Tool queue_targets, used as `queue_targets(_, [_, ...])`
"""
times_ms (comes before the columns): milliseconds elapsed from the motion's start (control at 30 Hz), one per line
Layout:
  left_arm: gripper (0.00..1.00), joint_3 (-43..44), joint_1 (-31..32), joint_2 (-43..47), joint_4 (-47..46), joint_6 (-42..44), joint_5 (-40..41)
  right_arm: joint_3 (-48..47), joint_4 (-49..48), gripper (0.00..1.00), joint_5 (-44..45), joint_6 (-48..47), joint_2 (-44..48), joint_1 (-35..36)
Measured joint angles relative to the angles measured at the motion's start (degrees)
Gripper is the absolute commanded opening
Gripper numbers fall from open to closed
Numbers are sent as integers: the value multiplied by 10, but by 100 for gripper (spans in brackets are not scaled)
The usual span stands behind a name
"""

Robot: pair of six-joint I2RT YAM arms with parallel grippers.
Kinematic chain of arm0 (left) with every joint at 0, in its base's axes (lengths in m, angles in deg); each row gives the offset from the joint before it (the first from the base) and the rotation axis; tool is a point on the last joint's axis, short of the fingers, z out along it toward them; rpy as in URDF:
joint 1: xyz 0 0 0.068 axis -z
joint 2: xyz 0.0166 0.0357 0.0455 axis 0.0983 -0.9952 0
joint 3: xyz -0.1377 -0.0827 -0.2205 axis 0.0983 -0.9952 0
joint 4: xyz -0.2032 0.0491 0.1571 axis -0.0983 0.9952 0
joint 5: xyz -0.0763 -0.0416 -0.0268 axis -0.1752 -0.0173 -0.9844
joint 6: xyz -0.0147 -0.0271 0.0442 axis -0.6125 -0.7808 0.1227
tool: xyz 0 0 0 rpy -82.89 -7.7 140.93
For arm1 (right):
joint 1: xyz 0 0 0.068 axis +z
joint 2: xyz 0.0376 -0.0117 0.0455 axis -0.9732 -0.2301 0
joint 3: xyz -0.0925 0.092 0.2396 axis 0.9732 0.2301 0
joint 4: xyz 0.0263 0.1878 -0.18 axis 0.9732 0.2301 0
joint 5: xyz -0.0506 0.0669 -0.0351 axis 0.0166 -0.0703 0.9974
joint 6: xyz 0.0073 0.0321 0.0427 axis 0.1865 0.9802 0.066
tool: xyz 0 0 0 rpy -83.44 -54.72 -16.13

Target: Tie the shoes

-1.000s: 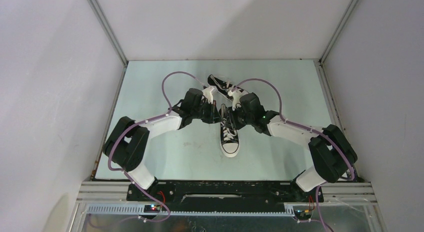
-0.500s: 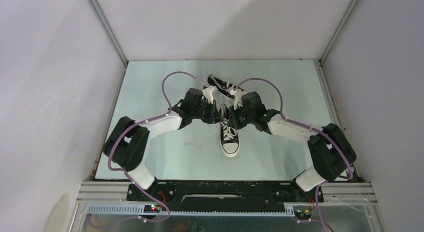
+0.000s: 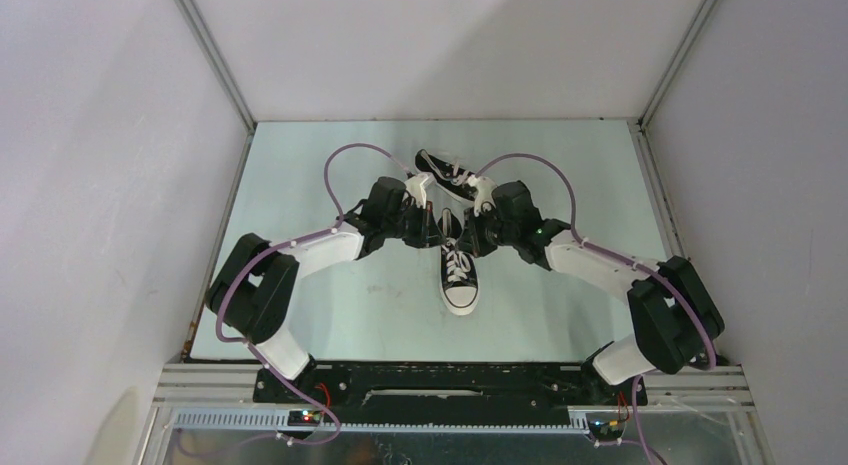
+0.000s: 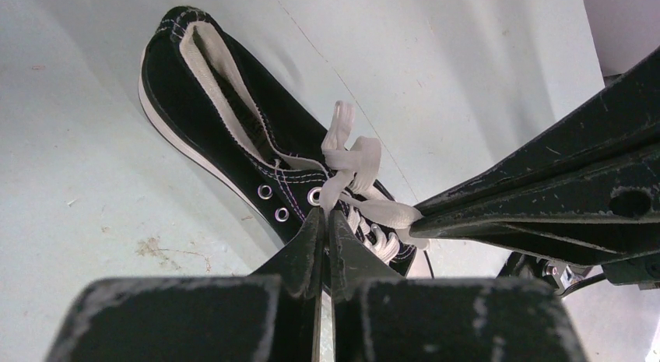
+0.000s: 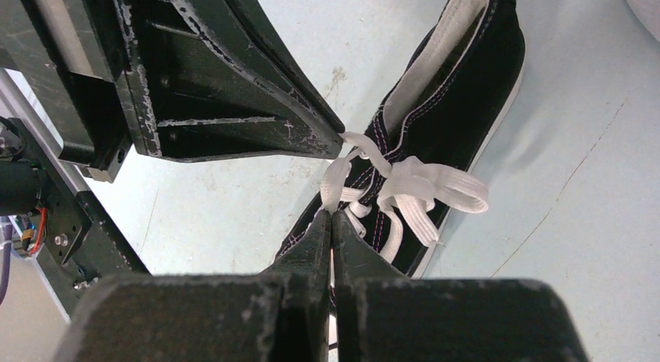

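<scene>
Pale green table [image 3: 330,185], white walls [image 3: 430,45] on three sides. Two black sneakers out on it.

- Near shoe [image 3: 459,280]: mid-table, upright on its sole, white toe cap pointing to the near edge, heel toward the far side.
- Far shoe [image 3: 440,170]: just beyond it, lying across at an angle.
- Both arms reach in over the near shoe's ankle opening, one from each side, tips close together.
- Left gripper [image 4: 325,216]: fingers pressed together, pinching a strand of the white laces [image 4: 354,163] just above the top eyelets.
- Right gripper [image 5: 331,216]: fingers likewise closed, nipping a loop of the same laces from the opposite side.
- Laces bunched in a loose tangle between the two tips.
</scene>
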Motion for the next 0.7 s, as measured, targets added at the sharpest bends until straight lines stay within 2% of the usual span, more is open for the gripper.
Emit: queue_targets(700, [6, 0, 0, 4, -1, 0, -7, -16, -16, 0, -57, 19, -79, -14])
